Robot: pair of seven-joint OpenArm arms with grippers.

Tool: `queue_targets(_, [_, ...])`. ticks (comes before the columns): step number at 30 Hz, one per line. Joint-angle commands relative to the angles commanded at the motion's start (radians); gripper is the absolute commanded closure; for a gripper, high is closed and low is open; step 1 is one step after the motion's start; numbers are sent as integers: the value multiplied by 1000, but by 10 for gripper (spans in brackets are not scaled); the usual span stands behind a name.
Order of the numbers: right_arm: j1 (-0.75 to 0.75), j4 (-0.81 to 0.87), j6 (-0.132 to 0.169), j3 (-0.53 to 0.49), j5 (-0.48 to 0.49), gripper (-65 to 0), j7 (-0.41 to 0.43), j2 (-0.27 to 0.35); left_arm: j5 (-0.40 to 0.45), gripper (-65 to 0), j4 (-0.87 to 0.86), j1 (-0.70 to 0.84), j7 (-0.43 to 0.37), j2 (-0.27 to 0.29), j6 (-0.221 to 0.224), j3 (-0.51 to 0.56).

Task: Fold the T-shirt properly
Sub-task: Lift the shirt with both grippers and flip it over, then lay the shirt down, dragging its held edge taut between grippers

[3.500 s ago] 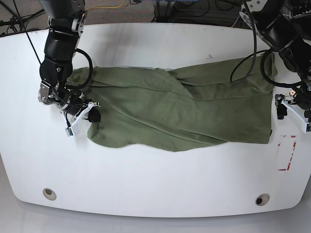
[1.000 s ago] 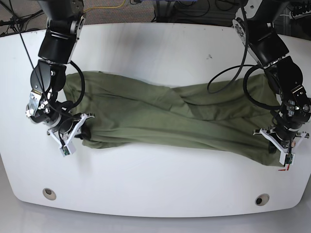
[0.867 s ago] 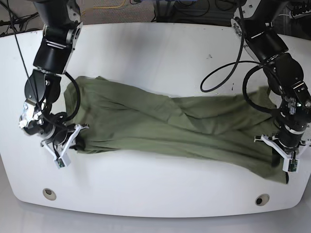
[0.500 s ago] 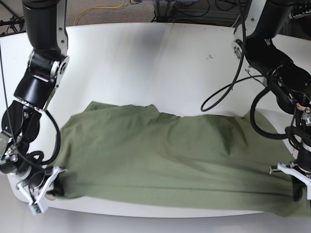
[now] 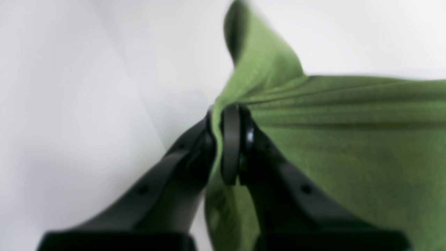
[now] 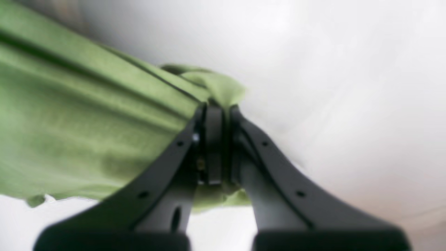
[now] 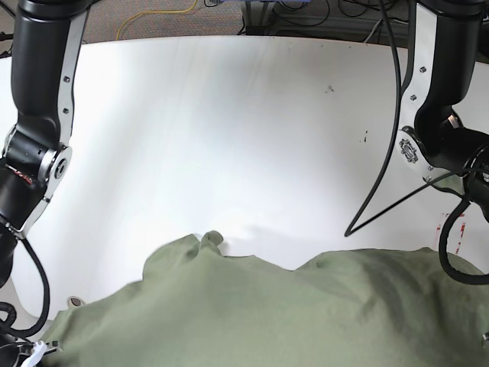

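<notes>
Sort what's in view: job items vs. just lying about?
Job:
- T-shirt, stretched between both arms
- left pincer, shut on a bunched edge of it
- right pincer, shut on the other end

Lying about:
- table
- cables behind the table
- red-marked label at the table's edge

Both wrist views are soft and out of focus. In the base view the T-shirt [image 7: 290,313] runs off the bottom edge, so its lower part is cut away, and it hides the near stretch of the table [image 7: 229,138]. The left hand [image 5: 226,139] and right hand [image 6: 214,139] sit mostly outside that view; mainly the arms show.
</notes>
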Motion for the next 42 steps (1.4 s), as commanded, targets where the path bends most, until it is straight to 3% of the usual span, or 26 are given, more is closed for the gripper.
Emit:
queue_targets(4, [-8,2,0,3,80,0,-23,49,-2,0,5,46,0,0,0,20])
queue_targets(8, [-106,14,0,17,157,0,-29,80,-3,0,5,127,-2,2,0,20])
queue_targets(15, [-428,170,0,196,238,0,-34,87,-5,0,54,324,-2,9,-2,15])
queue_targets(23, [-790,322,0,342,236,0,-31,-43,-5,0,57,595,-6,9,-3,12])
queue_targets(27, [-936,381,0,384,241,0,-29,-94,-5,0,58,729,-6,9,-52,3])
queue_targets(32, [-1112,408,0,393,239,0,18,-150,-2,0,52,899,-6,37,-181,-95])
queue_targets(35, [-1169,408,0,393,236,0,43,-163,0,0,52,965,-6,55,-228,-143])
queue_targets(42, [-1281,410,0,393,235,0,51,-167,0,0,52,1115,-6,60,-228,-198])
